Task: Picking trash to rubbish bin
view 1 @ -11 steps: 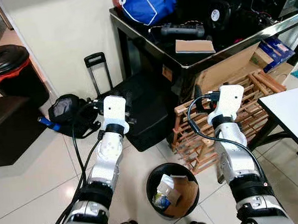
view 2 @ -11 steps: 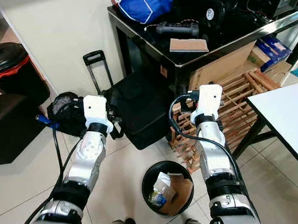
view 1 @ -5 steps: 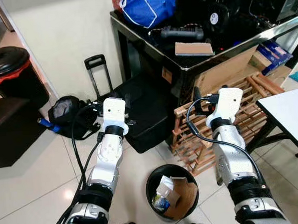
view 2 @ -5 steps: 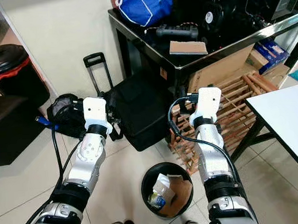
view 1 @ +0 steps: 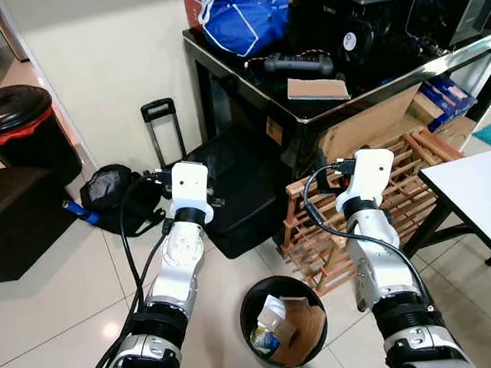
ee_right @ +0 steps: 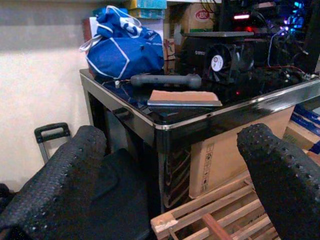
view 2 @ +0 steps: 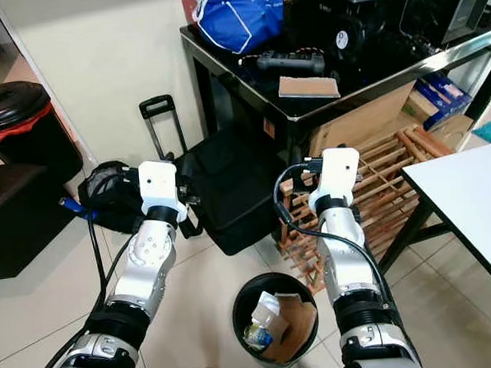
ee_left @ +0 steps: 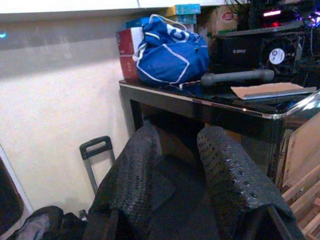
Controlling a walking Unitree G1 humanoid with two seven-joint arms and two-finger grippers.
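- Near the robot's feet, one small round black rubbish bin [view 1: 284, 324] already holds cardboard and wrappers [view 1: 271, 316]; that part looks done.
- Both arms reach forward empty: left gripper [ee_left: 175, 185] with fingers narrowly parted, right gripper [ee_right: 175, 175] spread wide.
- Far left stands one larger lidded black bin [view 1: 20, 122]; what trash remains is unclear.

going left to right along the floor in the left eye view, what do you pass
Black lidded bin → dark backpack → black suitcase → wooden rack → white table. The small round rubbish bin sits nearer, below the gap between suitcase and rack.
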